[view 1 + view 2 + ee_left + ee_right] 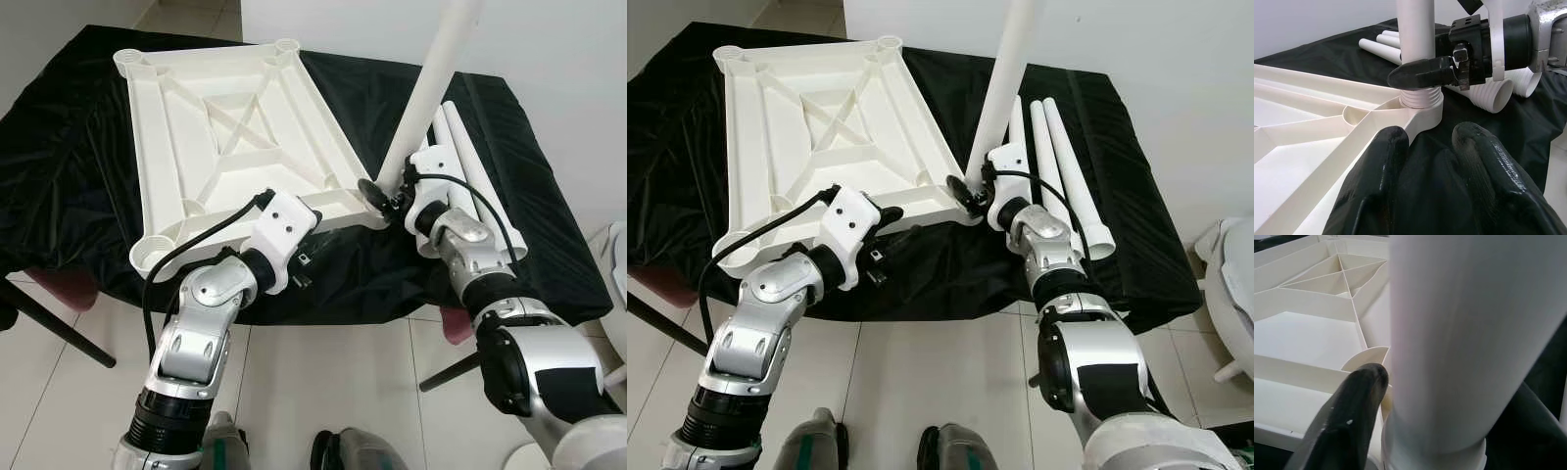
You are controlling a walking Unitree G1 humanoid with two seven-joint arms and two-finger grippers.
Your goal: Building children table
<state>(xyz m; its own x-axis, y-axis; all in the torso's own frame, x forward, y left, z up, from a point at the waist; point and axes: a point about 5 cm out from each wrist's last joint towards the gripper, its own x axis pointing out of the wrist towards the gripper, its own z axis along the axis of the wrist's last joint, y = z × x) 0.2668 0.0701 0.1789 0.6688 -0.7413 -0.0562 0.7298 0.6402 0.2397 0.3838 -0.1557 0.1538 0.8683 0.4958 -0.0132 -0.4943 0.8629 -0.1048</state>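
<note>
A: Left first?
B: Left gripper (312,247) at the near edge of the top (230,117), fingers (1376,186) apart, both on the outer side of the rim, bracing it. Can't tell if they touch the plastic.

A: The top?
B: White, upside down on a black cloth (59,147), ribs up, a round socket at each corner. Near left socket (149,257) open, nothing in it. Two far sockets look unfilled too.

A: Near right corner?
B: Leg (431,83) standing in that socket (1422,105), leaning away to the right. Threaded end partly in, threads visible above the socket lip in the left wrist view.

A: Right gripper?
B: Right gripper (384,196) clamped on the leg just above the threads, a finger on each side.

A: How to do this step well?
B: My read: straighten the leg to line up with the socket before turning, or the thread crosses. Left keeps the top from spinning. Grip low, turn in short strokes, regrip. Done when the threads are hidden.

A: Anything further right?
B: Spare legs (470,162) lying on the cloth just beside the right gripper, flared ends toward the robot. Looks like three.
</note>
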